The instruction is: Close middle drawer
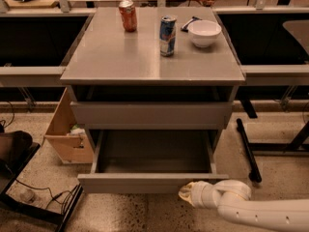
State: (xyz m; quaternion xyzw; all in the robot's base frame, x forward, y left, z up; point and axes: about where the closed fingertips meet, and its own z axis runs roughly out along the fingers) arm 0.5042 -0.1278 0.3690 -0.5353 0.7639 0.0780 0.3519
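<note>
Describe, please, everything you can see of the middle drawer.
The middle drawer is grey, wide and pulled well out of the cabinet. It has thin side walls, a flat bare floor and a plain front panel without a handle. It sits level and looks empty. The gripper, at the end of a white arm, sits at the right part of the front panel, at its lower edge; contact cannot be confirmed.

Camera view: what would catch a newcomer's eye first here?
The middle drawer stands pulled far out of the grey cabinet, empty inside. The white arm's gripper sits low at the drawer's front panel, right of centre. On the cabinet top stand an orange can, a blue can and a white bowl.
</note>
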